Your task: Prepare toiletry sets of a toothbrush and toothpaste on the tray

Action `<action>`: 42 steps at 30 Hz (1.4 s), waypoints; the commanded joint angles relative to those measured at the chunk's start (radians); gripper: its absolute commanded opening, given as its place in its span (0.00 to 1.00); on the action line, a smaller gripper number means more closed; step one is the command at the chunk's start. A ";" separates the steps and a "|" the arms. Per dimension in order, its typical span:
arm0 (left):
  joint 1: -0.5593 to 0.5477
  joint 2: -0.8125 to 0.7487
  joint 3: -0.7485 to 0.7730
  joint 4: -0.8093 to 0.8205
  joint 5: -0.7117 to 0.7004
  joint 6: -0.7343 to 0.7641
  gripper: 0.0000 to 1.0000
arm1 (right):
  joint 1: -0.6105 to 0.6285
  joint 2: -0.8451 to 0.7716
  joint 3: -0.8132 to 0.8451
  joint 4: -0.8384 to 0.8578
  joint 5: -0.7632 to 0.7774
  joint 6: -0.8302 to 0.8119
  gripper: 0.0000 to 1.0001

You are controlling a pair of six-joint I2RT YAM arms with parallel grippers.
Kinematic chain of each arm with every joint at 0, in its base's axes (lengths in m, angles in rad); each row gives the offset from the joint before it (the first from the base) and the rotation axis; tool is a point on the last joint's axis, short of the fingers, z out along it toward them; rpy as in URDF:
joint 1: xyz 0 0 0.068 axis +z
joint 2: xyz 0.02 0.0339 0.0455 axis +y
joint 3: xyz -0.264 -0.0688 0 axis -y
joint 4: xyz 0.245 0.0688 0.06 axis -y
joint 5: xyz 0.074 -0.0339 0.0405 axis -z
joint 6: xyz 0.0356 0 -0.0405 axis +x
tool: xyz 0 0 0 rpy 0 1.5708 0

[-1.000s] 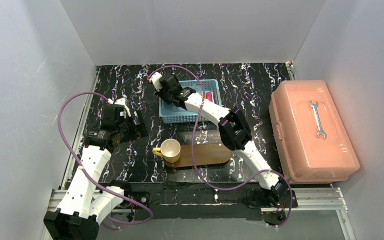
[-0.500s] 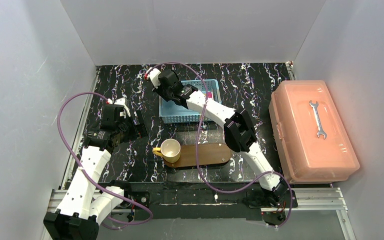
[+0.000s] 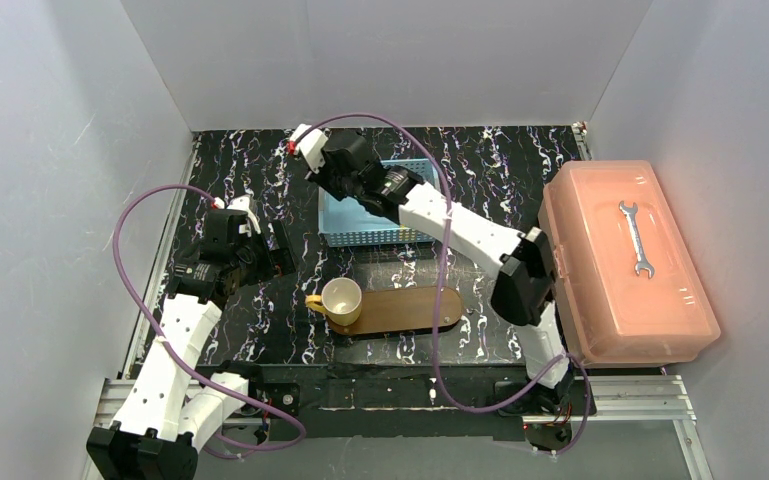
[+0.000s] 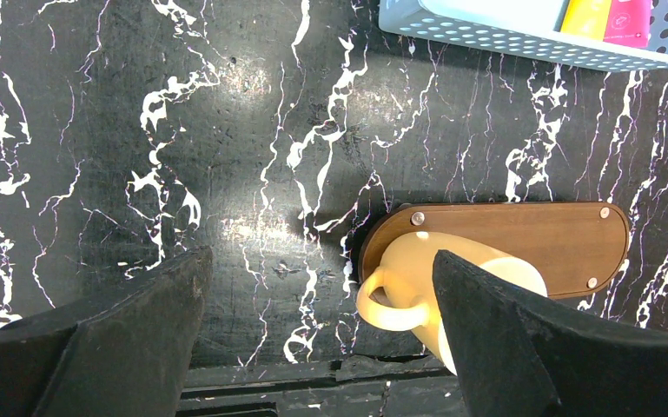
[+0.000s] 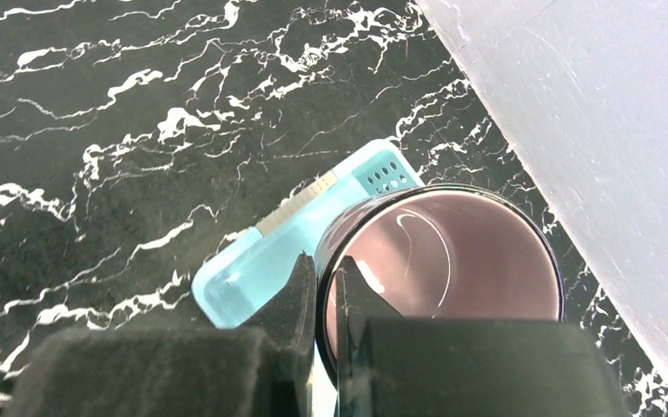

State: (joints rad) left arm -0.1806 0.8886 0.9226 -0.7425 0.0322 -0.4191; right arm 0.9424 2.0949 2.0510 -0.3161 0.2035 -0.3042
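Sitting nearest, the flat dark-brown wooden tray holds only a pale-yellow ceramic mug at its left end. The left gripper hovers left of it, fingers spread and empty, probably waiting. The right gripper pinches the rim of a dark pink-lined cup over the light-blue perforated plastic basket, likely tray-bound; yellow-orange and magenta toothpaste tubes stand inside, toothbrushes unseen.

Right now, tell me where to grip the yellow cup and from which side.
Pinch the rim wall of the yellow cup from straight above: it stands upright, mouth open, at the left end of the tray. Its handle juts left; clamp the opposite wall.
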 commanded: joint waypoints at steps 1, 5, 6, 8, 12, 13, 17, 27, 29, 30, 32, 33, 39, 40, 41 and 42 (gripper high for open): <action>-0.001 -0.017 0.002 -0.027 -0.017 0.009 0.98 | 0.008 -0.177 -0.084 0.028 0.022 -0.052 0.01; 0.000 -0.023 0.001 -0.028 -0.018 0.009 0.98 | 0.012 -0.290 -0.194 0.003 0.001 -0.059 0.01; 0.000 -0.023 0.001 -0.028 -0.018 0.009 0.98 | 0.013 -0.315 -0.217 -0.010 -0.006 -0.060 0.01; 0.000 -0.025 0.001 -0.028 -0.018 0.009 0.98 | 0.013 -0.367 -0.266 -0.038 -0.015 -0.058 0.01; 0.000 -0.028 -0.001 -0.028 -0.016 0.009 0.98 | 0.015 -0.481 -0.393 -0.075 -0.063 -0.074 0.01; 0.000 -0.029 -0.001 -0.028 -0.014 0.009 0.98 | 0.015 -0.513 -0.429 -0.077 -0.069 -0.075 0.01; -0.002 -0.032 -0.003 -0.028 -0.007 0.008 0.98 | 0.014 -0.642 -0.576 -0.102 -0.105 -0.087 0.01; -0.002 -0.033 -0.002 -0.028 -0.004 0.008 0.98 | 0.015 -0.852 -0.828 -0.189 -0.217 -0.107 0.01; -0.002 -0.033 -0.002 -0.028 -0.004 0.008 0.98 | 0.015 -0.875 -0.864 -0.204 -0.245 -0.113 0.01; -0.001 -0.033 -0.002 -0.028 -0.002 0.008 0.98 | 0.015 -0.886 -0.882 -0.211 -0.246 -0.114 0.01; -0.001 -0.033 -0.002 -0.028 -0.003 0.008 0.98 | 0.015 -0.905 -0.913 -0.220 -0.244 -0.116 0.01; -0.001 -0.033 -0.002 -0.028 -0.004 0.008 0.98 | 0.015 -0.913 -0.937 -0.221 -0.246 -0.117 0.01; -0.001 -0.034 -0.002 -0.028 0.001 0.008 0.98 | 0.014 -0.951 -1.024 -0.208 -0.266 -0.150 0.01; 0.000 -0.034 -0.003 -0.028 0.001 0.008 0.98 | 0.015 -0.954 -1.037 -0.205 -0.267 -0.156 0.01; -0.001 -0.035 -0.003 -0.028 0.001 0.007 0.98 | 0.015 -0.956 -1.049 -0.203 -0.266 -0.164 0.01; -0.001 -0.036 -0.003 -0.028 0.002 0.007 0.98 | 0.015 -0.957 -1.061 -0.202 -0.267 -0.173 0.01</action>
State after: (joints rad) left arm -0.1806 0.8680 0.9226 -0.7494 0.0334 -0.4191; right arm 0.9516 1.1858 1.0065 -0.5903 -0.0540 -0.4213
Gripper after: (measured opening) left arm 0.978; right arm 0.102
